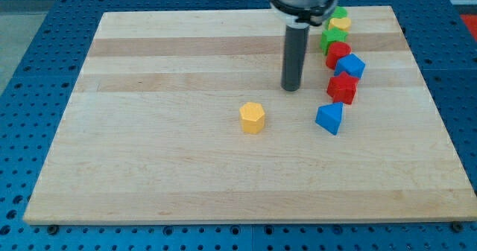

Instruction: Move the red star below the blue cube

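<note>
**While the star sits under the cube, I check the placement**

With my tip (291, 88) moving over bare board, touching no block, I read the pushing step as more or less done. It is a plain rod with nothing to open or close, and it holds nothing; it is moving over the wood to the view's left of the block column, apart from it.

The red star (342, 88) lies directly toward the view's bottom from the blue cube (349, 65), and the two look to be touching or nearly so. That is the relation the task asks for, so I judge the goal met or very close to it.

Above the cube, toward the view's top, a red block (335, 51), a green block (332, 37), a yellow block (339, 23) and another green block (337, 13) run in a tight line; their shapes are hard to make out. A blue wedge (329, 118) sits below and slightly left of the star, just apart from it. A yellow hexagon (253, 118) lies alone near the board (149, 132) middle.

If I want the star squarer under the cube, the next move calls for a short nudge from its left side. I would approach slowly, because a strong push could carry the star past the cube, or shift the cube and the line behind it. Otherwise I would leave the tip clear.
</note>
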Robot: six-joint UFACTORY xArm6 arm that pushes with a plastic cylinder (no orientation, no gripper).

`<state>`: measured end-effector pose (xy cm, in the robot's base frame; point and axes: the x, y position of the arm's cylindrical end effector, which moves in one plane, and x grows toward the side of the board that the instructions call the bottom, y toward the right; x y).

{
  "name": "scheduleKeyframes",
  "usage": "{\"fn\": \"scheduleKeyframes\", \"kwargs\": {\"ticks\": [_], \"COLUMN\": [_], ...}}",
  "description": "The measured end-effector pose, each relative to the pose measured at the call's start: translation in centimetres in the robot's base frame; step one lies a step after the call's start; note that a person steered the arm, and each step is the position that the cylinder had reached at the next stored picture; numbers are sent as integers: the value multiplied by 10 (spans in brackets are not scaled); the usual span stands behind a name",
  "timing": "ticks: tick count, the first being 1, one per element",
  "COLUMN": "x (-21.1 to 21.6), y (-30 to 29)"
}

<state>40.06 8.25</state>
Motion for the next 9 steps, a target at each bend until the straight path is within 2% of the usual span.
{"fn": "scheduleKeyframes", "kwargs": {"ticks": [1, 5, 6, 7, 8, 9], "x": [0, 32, 32, 2, -12, -3], "y": [27, 38, 15, 6, 23, 39]}}
